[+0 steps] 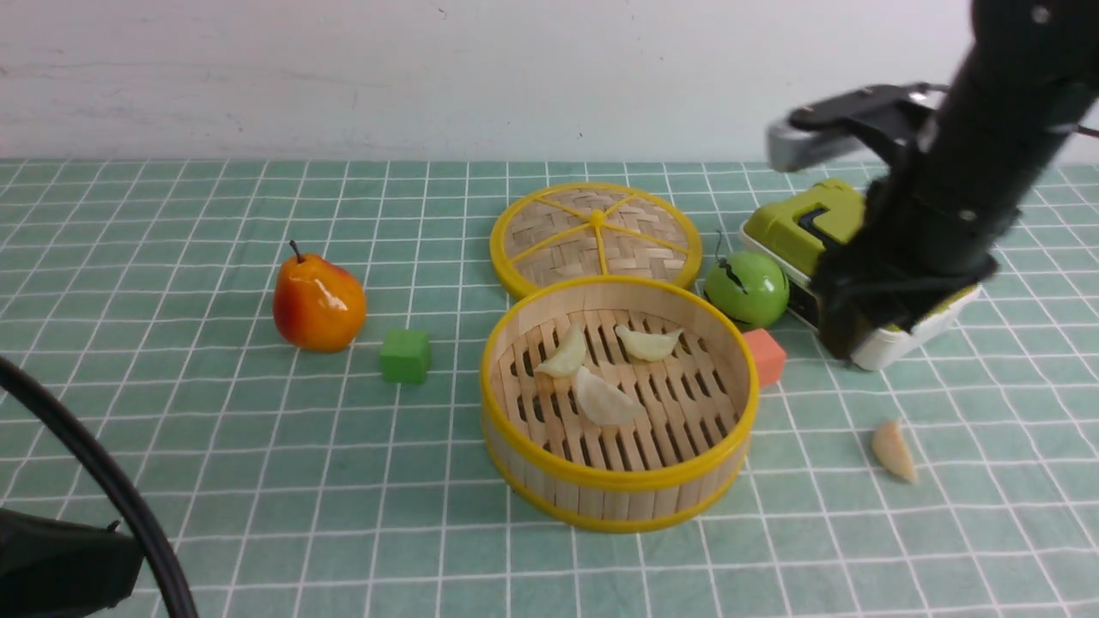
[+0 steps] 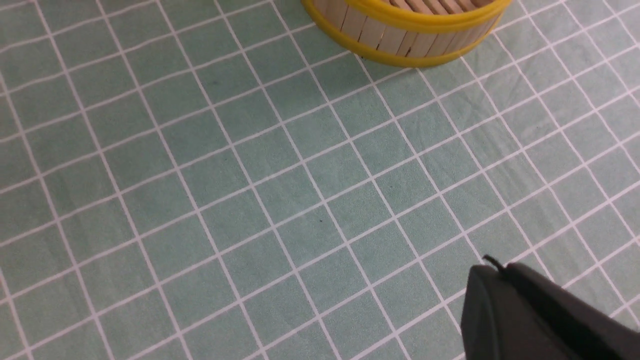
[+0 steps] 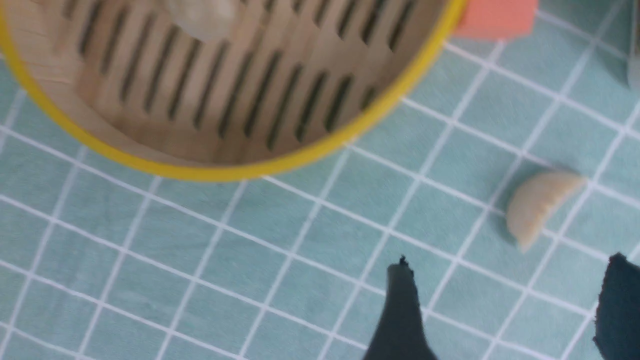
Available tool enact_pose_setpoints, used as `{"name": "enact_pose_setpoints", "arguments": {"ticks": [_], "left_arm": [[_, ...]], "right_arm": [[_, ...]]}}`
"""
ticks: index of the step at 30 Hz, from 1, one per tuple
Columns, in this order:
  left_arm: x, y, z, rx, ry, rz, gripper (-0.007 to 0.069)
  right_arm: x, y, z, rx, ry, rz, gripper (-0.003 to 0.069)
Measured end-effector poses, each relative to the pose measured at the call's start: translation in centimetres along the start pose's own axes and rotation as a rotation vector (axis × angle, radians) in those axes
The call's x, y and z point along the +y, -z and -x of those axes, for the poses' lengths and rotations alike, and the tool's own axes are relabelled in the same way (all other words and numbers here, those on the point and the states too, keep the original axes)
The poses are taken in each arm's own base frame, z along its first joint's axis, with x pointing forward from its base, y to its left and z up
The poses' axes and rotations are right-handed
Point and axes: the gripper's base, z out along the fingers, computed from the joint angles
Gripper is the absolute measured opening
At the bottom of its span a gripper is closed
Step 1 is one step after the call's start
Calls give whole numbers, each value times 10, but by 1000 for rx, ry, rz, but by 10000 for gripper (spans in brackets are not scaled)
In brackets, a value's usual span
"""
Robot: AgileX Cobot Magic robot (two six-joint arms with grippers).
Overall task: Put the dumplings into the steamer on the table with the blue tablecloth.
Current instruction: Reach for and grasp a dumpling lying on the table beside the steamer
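The steamer point(image 1: 605, 482) stands mid-table on the teal grid cloth point(image 1: 215, 429). Three dumplings point(image 1: 604, 399) lie on its slatted floor. A fourth dumpling point(image 1: 893, 451) lies on the cloth to the steamer's right. It also shows in the right wrist view point(image 3: 540, 202), just ahead of my right gripper point(image 3: 507, 280), which is open, empty and hovering above the cloth. The steamer's rim point(image 3: 225, 172) is beside it. My left gripper point(image 2: 492, 267) is shut and empty, high over bare cloth at the table's front left, well away from the steamer.
The flat woven lid point(image 1: 597, 236) lies behind the steamer. A pear point(image 1: 318, 300) and a green cube point(image 1: 405, 354) sit to its left. A green apple point(image 1: 745, 287), an orange cube point(image 1: 764, 354) and a green-and-white box point(image 1: 807, 227) sit to its right, under my right arm.
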Motion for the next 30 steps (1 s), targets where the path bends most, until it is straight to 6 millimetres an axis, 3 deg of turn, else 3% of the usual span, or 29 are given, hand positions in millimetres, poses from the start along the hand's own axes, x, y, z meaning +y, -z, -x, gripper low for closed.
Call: {"name": "enact_pose_setpoints", "arguments": {"ticks": [2, 5, 10, 16, 20, 24, 28, 30], "left_arm": [[0, 0, 1, -11, -1, -3, -6], [-1, 0, 3, -31, -2, -9, -3], [0, 0, 4, -43, -9, -1, 0], [1, 0, 4, -45, -12, 7, 3], [1, 0, 4, -44, 0, 7, 6], [1, 0, 4, -44, 4, 7, 9], [1, 0, 4, -44, 4, 7, 15], [1, 0, 4, -44, 4, 7, 16]], "right_arm": [[-18, -11, -9, 24, -72, 0, 466], [-48, -48, -29, 73, -187, 3, 445], [-61, -91, -31, 71, -231, -9, 441], [-69, -123, -24, 29, -288, -37, 440], [-72, -131, -22, 5, -295, -53, 424], [-73, -131, -20, -16, -313, -57, 355], [-73, -133, -21, -2, -319, -53, 199], [-72, -133, -21, 2, -319, -52, 172]]}}
